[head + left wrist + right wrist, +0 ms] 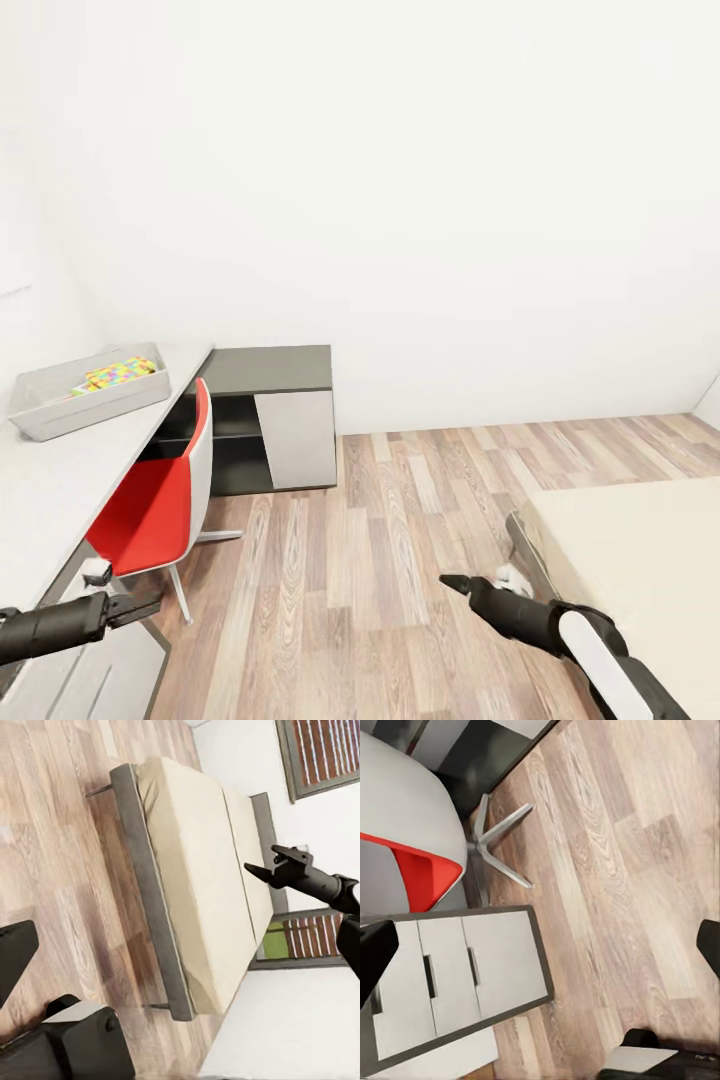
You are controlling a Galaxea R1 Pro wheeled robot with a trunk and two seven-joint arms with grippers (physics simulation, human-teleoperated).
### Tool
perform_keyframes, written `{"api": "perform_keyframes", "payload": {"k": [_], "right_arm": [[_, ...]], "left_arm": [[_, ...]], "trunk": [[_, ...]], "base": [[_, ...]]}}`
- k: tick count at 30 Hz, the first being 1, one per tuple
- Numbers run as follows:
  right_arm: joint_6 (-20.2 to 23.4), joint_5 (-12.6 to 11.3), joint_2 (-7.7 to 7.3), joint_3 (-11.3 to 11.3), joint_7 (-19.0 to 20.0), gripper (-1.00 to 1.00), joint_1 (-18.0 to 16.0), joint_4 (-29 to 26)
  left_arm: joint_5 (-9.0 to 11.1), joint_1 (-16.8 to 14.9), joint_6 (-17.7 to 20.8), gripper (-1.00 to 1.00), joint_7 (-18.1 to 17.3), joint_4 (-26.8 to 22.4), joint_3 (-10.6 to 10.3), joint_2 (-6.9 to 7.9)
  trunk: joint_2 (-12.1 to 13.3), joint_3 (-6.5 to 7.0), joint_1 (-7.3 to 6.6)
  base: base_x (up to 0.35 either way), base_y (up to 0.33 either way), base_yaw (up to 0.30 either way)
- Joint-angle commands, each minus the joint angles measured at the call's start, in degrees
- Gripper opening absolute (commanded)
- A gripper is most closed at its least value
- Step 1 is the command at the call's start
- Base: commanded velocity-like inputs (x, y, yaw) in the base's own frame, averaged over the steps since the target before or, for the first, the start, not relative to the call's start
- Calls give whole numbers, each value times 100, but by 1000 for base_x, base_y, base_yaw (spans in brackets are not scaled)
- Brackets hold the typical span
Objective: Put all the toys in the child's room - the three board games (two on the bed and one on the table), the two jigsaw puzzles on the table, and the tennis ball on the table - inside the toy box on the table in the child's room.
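Right now both grippers, left [150, 603] and right [450, 580], look open and empty, a puzzle [120, 374] lies in the toy box [60, 415] on the table [60, 480], so next comes turning to the bed [640, 540] for games.

- I see the toy box [60, 412] in light grey on my far left, and a jigsaw puzzle [122, 373] inside it is a patchwork of yellow, pink, green and blue.
- The long surface [50, 490] is pale grey; its far section [272, 371] has a dark grey top and a white door [295, 438].
- The chair [150, 505] has a red seat and a white back shell.
- The floor [400, 560] is wood plank, with brown and grey grain.
- The bed [640, 545] on my right has a plain beige mattress and a grey frame.
- The walls [400, 200] are white.
- I see the left end effector [140, 605] and the right end effector [455, 582] as black; the right forearm has a white band.
- The drawer fronts [457, 979] are light grey in a dark frame.
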Motion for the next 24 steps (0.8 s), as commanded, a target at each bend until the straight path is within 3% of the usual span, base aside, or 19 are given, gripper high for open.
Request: {"api": "perform_keyframes", "payload": {"k": [1, 4, 7, 8, 11, 12, 14, 15, 16, 17, 19, 20, 21, 22, 24], "right_arm": [[-85, 129, -2, 146, 24, 100, -6, 151], [-266, 357, 2, 338, 21, 100, -7, 380], [-499, 587, 43, 433, 18, 100, -7, 602], [-638, 733, 109, 465, 17, 100, -4, 795], [-872, 1009, 236, 524, 13, 100, -4, 1219], [-1060, 1238, 338, 566, 9, 100, -4, 1587], [-1298, 1508, 452, 609, 5, 100, -5, 1998], [-1584, 1806, 577, 636, -8, 100, -6, 2420], [-1742, 1957, 643, 643, -22, 100, -6, 2630], [-2069, 2246, 770, 648, -78, 100, -6, 3046], [-2397, 2485, 885, 650, -179, 100, -7, 3458], [-2705, 2665, 990, 657, -330, 100, -7, 3856], [-2851, 2734, 1039, 661, -420, 100, -7, 4046], [-3126, 2833, 1133, 670, -625, 100, -7, 4410], [-3377, 2896, 1221, 675, -840, 100, -5, 4743]], "left_arm": [[-97, 67, -35, 100, 159, 32, 3, -22], [-265, 152, -310, 100, 700, 209, 5, -154], [-402, 188, -671, 100, 1488, 625, 5, -419], [-465, 197, -868, 100, 1979, 838, 4, -555], [-565, 205, -1159, 100, 2846, 1110, 5, -787], [-634, 211, -1340, 100, 3498, 1282, 8, -962], [-697, 227, -1515, 100, 4197, 1474, 9, -1143], [-745, 260, -1706, 100, 4938, 1681, 10, -1321], [-761, 283, -1813, 100, 5314, 1780, 9, -1406], [-785, 342, -2050, 100, 6087, 1961, 10, -1568], [-799, 422, -2306, 100, 6842, 2100, 10, -1734], [-806, 530, -2552, 100, 7554, 2194, 11, -1904], [-810, 598, -2665, 100, 7884, 2227, 11, -1988], [-816, 754, -2874, 100, 8487, 2275, 11, -2145], [-824, 928, -3056, 100, 8990, 2302, 10, -2286]], "trunk": [[-12, -12, 3], [-12, -12, 3], [-12, -12, 3], [-12, -12, 3], [-12, -12, 3], [-12, -12, 3], [-12, -12, 3], [-12, -12, 3], [-12, -12, 3], [-12, -12, 3], [-12, -12, 3], [-12, -12, 3], [-12, -12, 3], [-12, -12, 3], [-12, -12, 3]], "base": [[0, 0, 0], [0, 0, 0], [0, 0, 0], [0, 0, 0], [0, 0, 0], [0, 0, 0], [0, 0, 0], [0, 0, 0], [0, 0, 0], [0, 0, 0], [0, 0, 0], [0, 0, 0], [0, 0, 0], [0, 0, 0], [0, 0, 0]]}}
